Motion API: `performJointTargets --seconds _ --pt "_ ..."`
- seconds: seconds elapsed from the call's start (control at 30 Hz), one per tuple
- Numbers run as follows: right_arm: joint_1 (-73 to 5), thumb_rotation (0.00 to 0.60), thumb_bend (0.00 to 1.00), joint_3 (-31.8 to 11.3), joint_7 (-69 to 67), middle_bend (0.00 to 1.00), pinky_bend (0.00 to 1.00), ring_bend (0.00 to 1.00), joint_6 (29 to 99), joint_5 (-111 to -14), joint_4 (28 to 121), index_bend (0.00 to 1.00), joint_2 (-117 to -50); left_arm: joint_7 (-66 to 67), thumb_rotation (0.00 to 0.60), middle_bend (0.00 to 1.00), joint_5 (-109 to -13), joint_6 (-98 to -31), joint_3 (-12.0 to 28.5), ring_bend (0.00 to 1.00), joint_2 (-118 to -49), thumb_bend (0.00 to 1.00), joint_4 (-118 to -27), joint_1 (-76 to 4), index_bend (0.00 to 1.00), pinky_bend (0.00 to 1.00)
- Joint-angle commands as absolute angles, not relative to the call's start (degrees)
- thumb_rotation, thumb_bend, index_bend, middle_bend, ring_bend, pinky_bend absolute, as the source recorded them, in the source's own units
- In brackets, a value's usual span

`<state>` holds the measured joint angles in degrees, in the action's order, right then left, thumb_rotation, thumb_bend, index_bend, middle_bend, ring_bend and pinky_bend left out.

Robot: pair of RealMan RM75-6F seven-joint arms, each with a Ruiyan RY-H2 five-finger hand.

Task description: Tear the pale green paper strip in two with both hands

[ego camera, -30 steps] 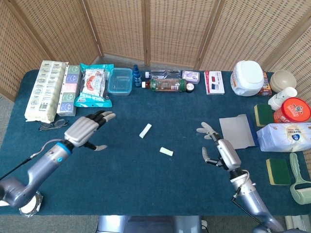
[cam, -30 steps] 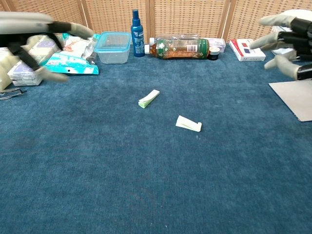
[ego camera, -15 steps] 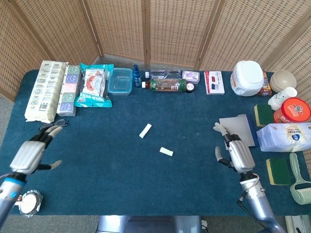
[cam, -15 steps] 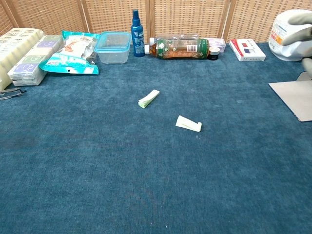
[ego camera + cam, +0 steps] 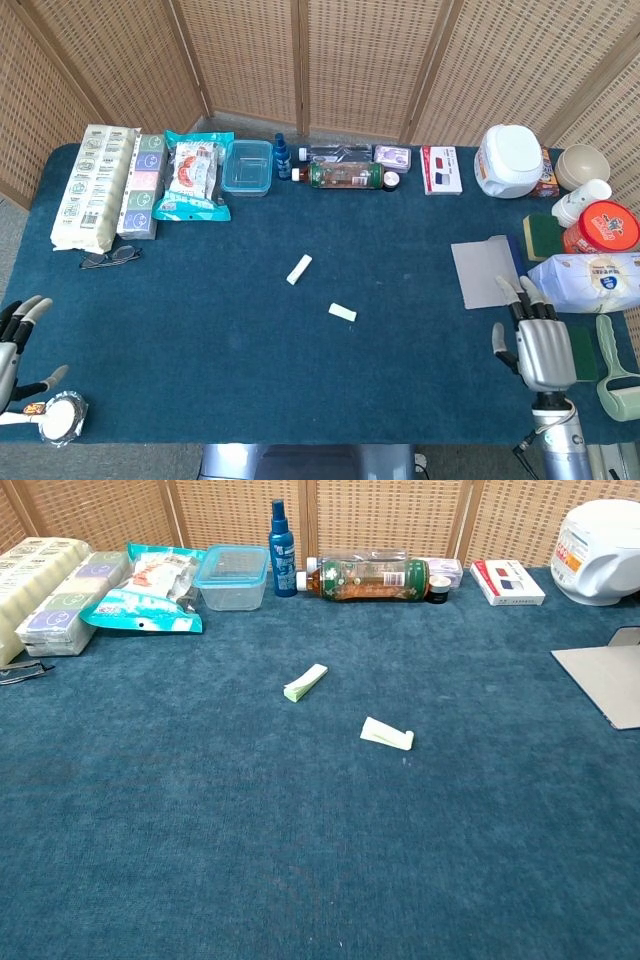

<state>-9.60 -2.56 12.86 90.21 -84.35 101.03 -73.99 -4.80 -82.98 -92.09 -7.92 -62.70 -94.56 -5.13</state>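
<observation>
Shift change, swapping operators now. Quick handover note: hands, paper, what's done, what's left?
Left hand: open, holds nothing, at the near left table edge.
Right hand: open, holds nothing, near right, beside the grey sheet.
Paper: two pale green pieces lie apart mid-table, one piece further back, the other piece nearer and to its right. Neither hand touches them.
Done: the strip looks torn in two already.
Left: probably nothing; confirm the tear is clean, and both hands sit clear of the pieces.
</observation>
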Motion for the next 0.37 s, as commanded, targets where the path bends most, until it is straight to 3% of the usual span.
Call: performJointTargets --seconds 0.03,0.37 --pt "-9.27 0.6 0.6 -2.39 13.26 0.21 0.18 0.08 90.24 -84.84 101.58 0.12 -73.51 -5.6 0.594 0.1 -83.41 -92.26 -7.51 0.06 -63.15 0.17 -93.9 -4.29 0.12 0.19" --pt "-7.71 0.6 0.6 -2.42 13.86 0.21 0.18 0.08 91.05 -86.52 103.12 0.12 -73.16 -6.44 0.6 0.1 -84.62 -91.22 -5.77 0.07 -64.69 0.17 -92.31 -2.98 0.12 0.19"
